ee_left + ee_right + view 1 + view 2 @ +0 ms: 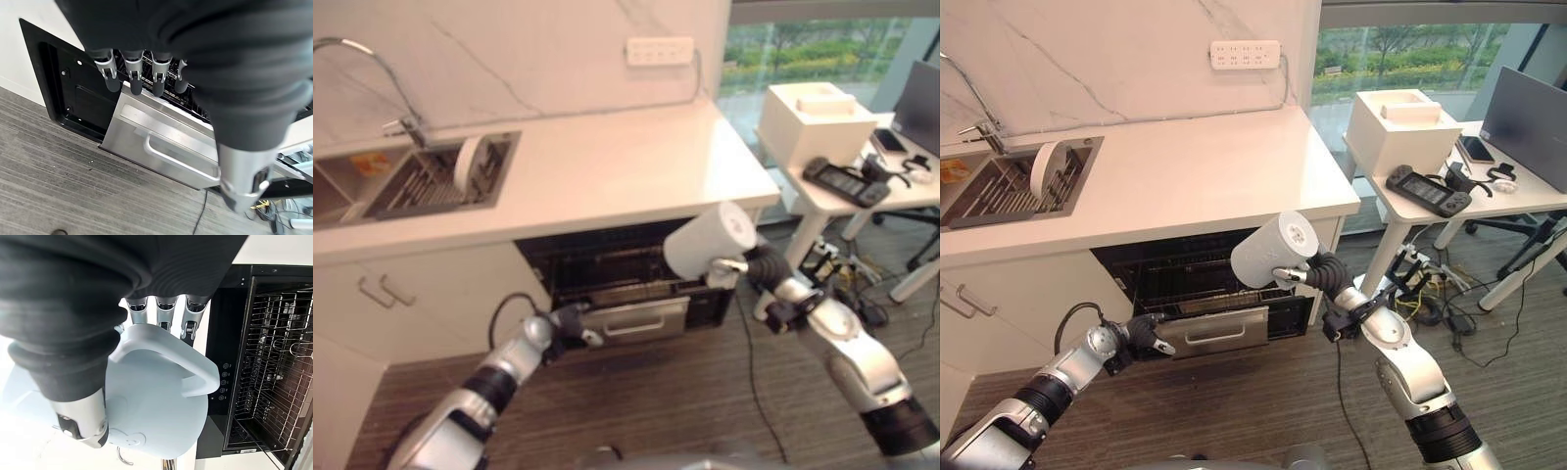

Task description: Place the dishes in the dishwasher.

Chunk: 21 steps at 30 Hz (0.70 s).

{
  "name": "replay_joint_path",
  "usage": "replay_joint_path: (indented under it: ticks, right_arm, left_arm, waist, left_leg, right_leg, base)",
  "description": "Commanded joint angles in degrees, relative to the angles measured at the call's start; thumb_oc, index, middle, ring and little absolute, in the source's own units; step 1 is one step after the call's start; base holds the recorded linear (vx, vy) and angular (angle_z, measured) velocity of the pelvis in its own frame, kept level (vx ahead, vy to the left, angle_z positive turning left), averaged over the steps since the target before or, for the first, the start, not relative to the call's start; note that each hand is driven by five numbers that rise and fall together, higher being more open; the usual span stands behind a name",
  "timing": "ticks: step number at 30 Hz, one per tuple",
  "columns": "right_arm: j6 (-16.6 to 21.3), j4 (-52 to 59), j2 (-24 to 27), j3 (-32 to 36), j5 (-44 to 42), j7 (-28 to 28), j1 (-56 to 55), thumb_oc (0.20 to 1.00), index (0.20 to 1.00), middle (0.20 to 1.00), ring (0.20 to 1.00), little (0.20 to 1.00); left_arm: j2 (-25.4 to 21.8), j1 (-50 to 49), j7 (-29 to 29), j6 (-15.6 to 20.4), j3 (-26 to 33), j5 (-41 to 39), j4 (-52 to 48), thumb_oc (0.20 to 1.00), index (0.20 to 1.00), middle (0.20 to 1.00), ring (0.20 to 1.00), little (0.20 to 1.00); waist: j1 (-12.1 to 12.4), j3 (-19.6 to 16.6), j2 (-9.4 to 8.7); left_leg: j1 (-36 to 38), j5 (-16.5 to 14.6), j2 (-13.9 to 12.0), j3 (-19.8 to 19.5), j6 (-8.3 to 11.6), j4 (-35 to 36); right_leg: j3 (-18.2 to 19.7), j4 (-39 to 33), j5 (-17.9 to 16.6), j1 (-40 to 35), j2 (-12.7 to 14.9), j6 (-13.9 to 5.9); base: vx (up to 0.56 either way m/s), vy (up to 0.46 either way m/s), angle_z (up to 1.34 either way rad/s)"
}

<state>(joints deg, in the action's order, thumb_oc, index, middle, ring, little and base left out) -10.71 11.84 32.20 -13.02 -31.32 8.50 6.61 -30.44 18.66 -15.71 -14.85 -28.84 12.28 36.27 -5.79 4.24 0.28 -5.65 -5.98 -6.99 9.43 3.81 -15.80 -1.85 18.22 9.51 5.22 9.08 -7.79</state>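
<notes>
Office kitchenette | sink (411, 181) sitting upper left in white counter (607, 166) | dishwasher (617, 274) standing open centre | desk (862, 196) showing upper right

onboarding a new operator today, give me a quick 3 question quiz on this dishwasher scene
1. True or false: the right hand holds a mug by its handle.
2. Where does the white plate stand? A) on the floor B) in the sink rack C) on the desk
3. Fill in: the left hand has its fingers on the top edge of the steel ____ of the dishwasher.

Key
1. True. Its fingers are curled round the handle in the right wrist view.
2. B. It stands on edge in the rack.
3. Door, which hangs partly open.
</notes>
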Motion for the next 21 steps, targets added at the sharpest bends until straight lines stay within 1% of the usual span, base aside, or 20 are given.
replay_joint_path:
  ticks: [1, 6, 9, 11, 14, 18, 21]
  right_arm:
    - [1.3, 4.2, -1.4, 1.1, 1.0, 1.3, 3.6, 0.200, 0.200, 0.200, 0.200, 0.200]
    - [0.5, 4.3, -2.0, 0.7, 1.8, 2.1, 3.0, 0.200, 0.200, 0.200, 0.200, 0.200]
    - [-0.2, 4.5, -1.8, 0.9, 1.9, 2.4, 2.8, 0.200, 0.200, 0.200, 0.200, 0.200]
    - [-0.4, 4.4, -1.7, 1.0, 1.9, 2.7, 2.5, 0.200, 0.200, 0.200, 0.200, 0.200]
    - [-0.4, 4.3, -1.9, 1.2, 2.3, 2.7, 1.7, 0.200, 0.200, 0.200, 0.200, 0.200]
    - [-0.2, 3.8, -2.0, 1.2, 2.9, 3.4, 1.1, 0.200, 0.200, 0.200, 0.200, 0.200]
    - [-0.4, 4.0, -1.8, 1.2, 2.9, 3.6, 0.7, 0.200, 0.200, 0.200, 0.200, 0.200]
  left_arm:
    - [-0.5, 4.5, 4.6, 3.1, 1.4, 2.4, 1.8, 1.000, 1.000, 1.000, 1.000, 1.000]
    - [0.5, 4.8, 10.3, 4.6, 2.2, 5.8, 5.1, 1.000, 1.000, 1.000, 1.000, 1.000]
    - [0.1, 5.2, 12.4, 5.7, 2.8, 6.4, 6.0, 1.000, 1.000, 1.000, 1.000, 1.000]
    - [-0.5, 5.7, 13.7, 7.1, 3.2, 6.3, 6.5, 1.000, 1.000, 1.000, 1.000, 1.000]
    - [-1.3, 5.8, 14.5, 8.2, 3.6, 7.0, 4.9, 1.000, 1.000, 1.000, 1.000, 1.000]
    - [-1.4, 5.3, 14.5, 7.6, 3.6, 8.2, 4.4, 1.000, 1.000, 1.000, 1.000, 1.000]
    - [-1.4, 5.1, 14.7, 7.8, 3.6, 8.9, 4.9, 1.000, 1.000, 1.000, 1.000, 1.000]
  waist:
    - [0.2, -0.8, 0.12]
    - [-0.1, -0.8, 0.09]
    - [-0.3, -0.5, 0.02]
    - [-0.5, -0.2, -0.06]
    - [-0.5, 0.0, -0.13]
    - [-0.5, 0.2, -0.04]
    - [-0.6, 0.4, -0.05]
  left_leg:
    - [0.6, -1.7, -1.6, -0.8, -0.27, -1.4]
    - [0.8, -1.6, -1.8, -0.1, -0.21, -1.4]
    - [0.9, -1.6, -1.8, 0.1, -0.24, -1.4]
    - [0.9, -1.6, -1.9, 0.2, -0.21, -1.4]
    - [1.0, -1.6, -1.9, 0.3, -0.24, -1.4]
    - [0.9, -1.5, -1.9, 0.3, -0.21, -1.4]
    - [0.9, -1.4, -1.9, 0.3, -0.18, -1.4]
  right_leg:
    - [-3.0, -1.0, -4.7, 1.3, -0.9, -1.25]
    - [-3.0, -1.0, -4.7, 1.4, -0.9, -1.22]
    - [-2.8, -1.0, -4.8, 1.4, -1.0, -1.20]
    - [-2.7, -1.0, -4.8, 1.3, -1.0, -1.18]
    - [-2.7, -1.0, -4.8, 1.2, -1.1, -1.18]
    - [-2.7, -1.0, -4.9, 1.3, -1.0, -1.25]
    - [-2.6, -1.0, -4.9, 1.2, -1.0, -1.28]
  base:
    - [0.09, 0.002, -0.08]
    - [0.08, 0.008, -0.10]
    - [0.06, 0.013, -0.01]
    - [0.06, 0.006, 0.00]
    - [0.06, -0.002, 0.00]
    - [0.03, 0.009, 0.00]
    - [0.06, 0.010, 0.00]
